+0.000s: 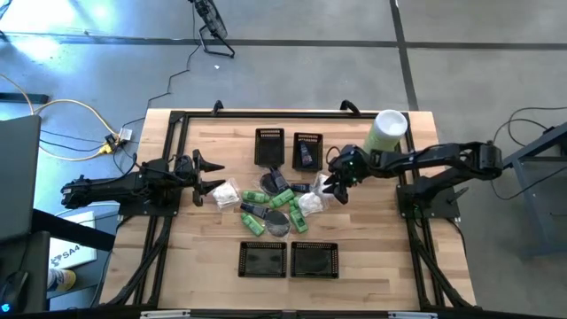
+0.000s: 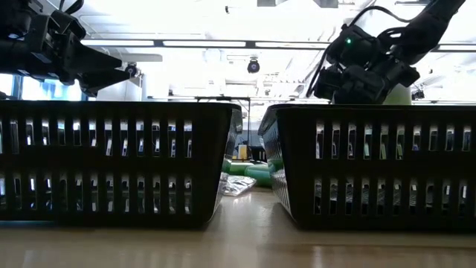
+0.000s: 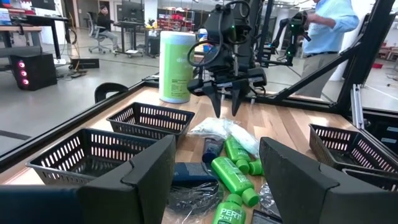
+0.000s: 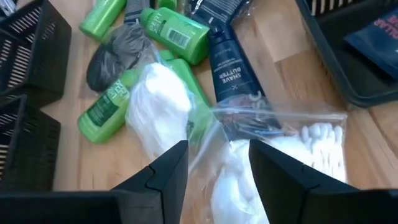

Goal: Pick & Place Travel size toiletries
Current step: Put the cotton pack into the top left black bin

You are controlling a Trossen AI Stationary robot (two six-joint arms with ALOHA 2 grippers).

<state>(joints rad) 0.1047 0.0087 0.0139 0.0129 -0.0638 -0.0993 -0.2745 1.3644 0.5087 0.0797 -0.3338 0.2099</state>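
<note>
Grey concrete floor [image 1: 496, 35]; bright ceiling strip lights [image 2: 201, 43] — desks [image 3: 37, 25], office chair [image 3: 99, 37]

Two black mesh baskets [image 2: 111, 160] filled most of what I saw across the worktop [image 2: 245, 238], one to each side, standing apart with a gap between them. Through that gap lay a green bottle [image 2: 253, 175] on its side and a crinkly clear packet [image 2: 236, 186] just in front of it. My left hand [image 2: 111, 74] hung above the nearer basket's rim. My right arm [image 2: 368, 67] hung above the other basket [image 2: 372, 164], a green light glowing on it.
</note>
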